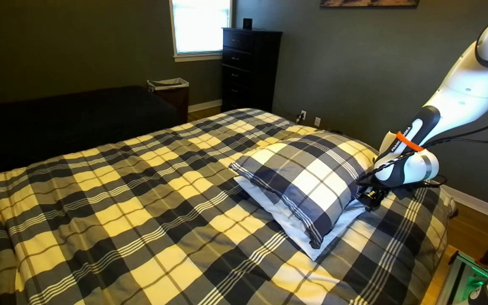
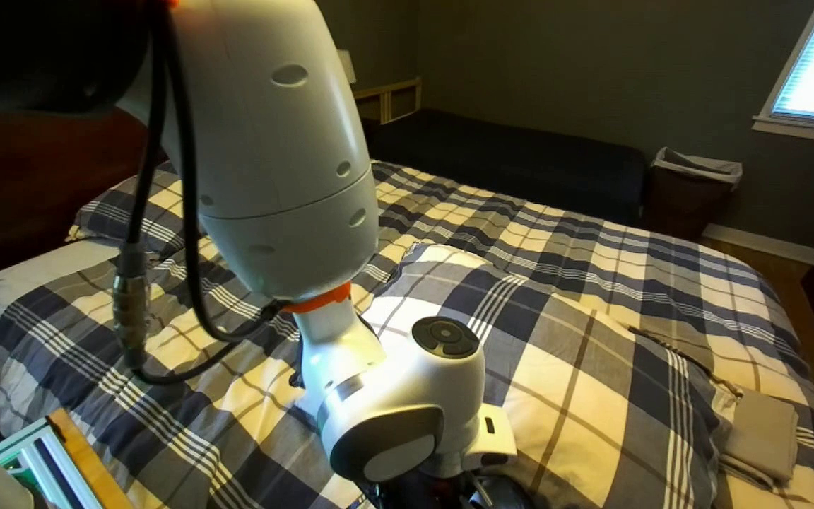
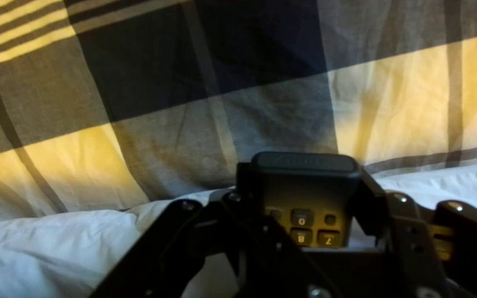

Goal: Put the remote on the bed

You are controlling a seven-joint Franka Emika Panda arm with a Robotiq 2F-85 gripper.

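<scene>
The remote (image 3: 304, 203), dark with number keys, is between the fingers of my gripper (image 3: 307, 182) in the wrist view. The fingers press on both its sides, and its lower part is hidden by the gripper. In an exterior view my gripper (image 1: 370, 201) is low over the near right part of the bed (image 1: 159, 212), beside the plaid pillow. The bed's yellow, black and white plaid also fills the wrist view (image 3: 172, 78). In an exterior view the gripper is mostly hidden below the arm at the bottom edge, over the bed (image 2: 591, 240). The remote cannot be made out in either exterior view.
A plaid pillow (image 1: 307, 169) lies on a white-blue pillow (image 1: 265, 203) right by the gripper; white fabric (image 3: 68, 244) shows under the gripper in the wrist view. Folded grey cloth (image 2: 760, 435) lies at the bed's edge. A dresser (image 1: 250, 70) and a hamper (image 1: 174, 95) stand beyond.
</scene>
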